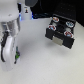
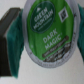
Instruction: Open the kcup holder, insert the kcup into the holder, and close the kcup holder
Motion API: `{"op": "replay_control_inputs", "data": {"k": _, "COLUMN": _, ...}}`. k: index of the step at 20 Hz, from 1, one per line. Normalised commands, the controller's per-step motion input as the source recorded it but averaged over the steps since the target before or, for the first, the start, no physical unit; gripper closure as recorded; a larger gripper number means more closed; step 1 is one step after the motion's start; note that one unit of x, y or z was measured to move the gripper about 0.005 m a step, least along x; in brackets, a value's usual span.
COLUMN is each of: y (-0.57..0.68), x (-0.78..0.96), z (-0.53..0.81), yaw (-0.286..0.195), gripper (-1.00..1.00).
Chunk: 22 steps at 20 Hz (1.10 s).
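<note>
In the wrist view the kcup (image 2: 50, 35) fills the frame, its green lid reading "Dark Magic". My gripper (image 2: 47, 39) is shut on it, with a dark finger and teal pad (image 2: 18, 35) on one side and a teal pad edge on the other. In the exterior view my gripper (image 1: 17, 54) hangs at the exterior view's left, with a green speck of the kcup (image 1: 18, 52) showing. The black kcup holder (image 1: 65, 12) stands at the exterior view's right, well apart from my gripper. Its tray (image 1: 56, 36) is slid out, with several pods in round slots.
The white arm (image 1: 9, 35) takes up the exterior view's left side. A dark base with blue lights (image 1: 26, 14) stands at the back. The holder's pale front handle (image 1: 59, 43) faces forward. The tabletop (image 1: 40, 60) is white.
</note>
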Motion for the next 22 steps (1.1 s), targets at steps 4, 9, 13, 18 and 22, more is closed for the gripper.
{"op": "replay_control_inputs", "data": {"k": 4, "y": 0.38, "x": 0.09, "z": 0.86, "yaw": -0.004, "gripper": 1.00}}
{"op": "replay_control_inputs", "data": {"k": 9, "y": 0.43, "x": 0.10, "z": 0.85, "yaw": 0.002, "gripper": 1.00}}
{"op": "replay_control_inputs", "data": {"k": 13, "y": 0.56, "x": 0.11, "z": 0.79, "yaw": 0.012, "gripper": 1.00}}
{"op": "replay_control_inputs", "data": {"k": 18, "y": 0.63, "x": 0.13, "z": 0.74, "yaw": 0.012, "gripper": 1.00}}
{"op": "replay_control_inputs", "data": {"k": 22, "y": 0.63, "x": 0.23, "z": 0.70, "yaw": 0.014, "gripper": 1.00}}
